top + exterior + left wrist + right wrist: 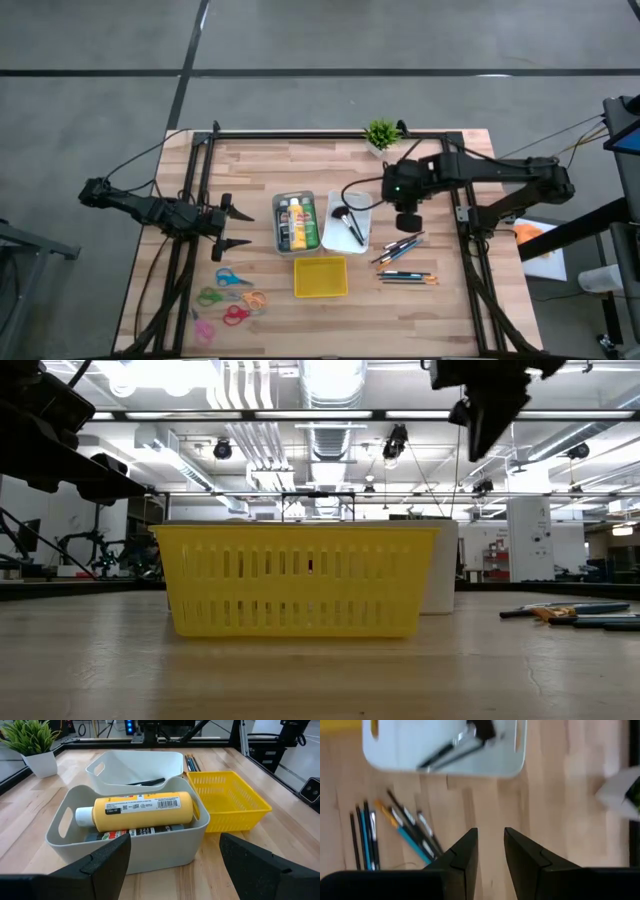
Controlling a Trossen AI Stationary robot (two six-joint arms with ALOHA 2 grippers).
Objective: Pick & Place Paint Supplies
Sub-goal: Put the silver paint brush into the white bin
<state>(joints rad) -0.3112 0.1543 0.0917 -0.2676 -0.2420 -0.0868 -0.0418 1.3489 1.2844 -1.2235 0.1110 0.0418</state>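
Paint bottles (295, 222) lie in a grey bin (125, 857); the yellow bottle (140, 810) rests on its side on top of darker ones. Beside it, a white bin (336, 236) holds dark-handled brushes (455, 745). More brushes and coloured pencils (405, 262) lie loose on the wood to the right of the bins. My right gripper (491, 832) hangs high over the table between the white bin and the loose brushes, pointing down, fingers slightly apart, nothing between them. My left gripper (240, 227) waits open, left of the grey bin.
A yellow slotted basket (320, 276) stands in front of the bins. Several coloured scissors (230, 297) lie near the front left. A small potted plant (382, 135) sits at the far edge. Bare wood lies along the near edge.
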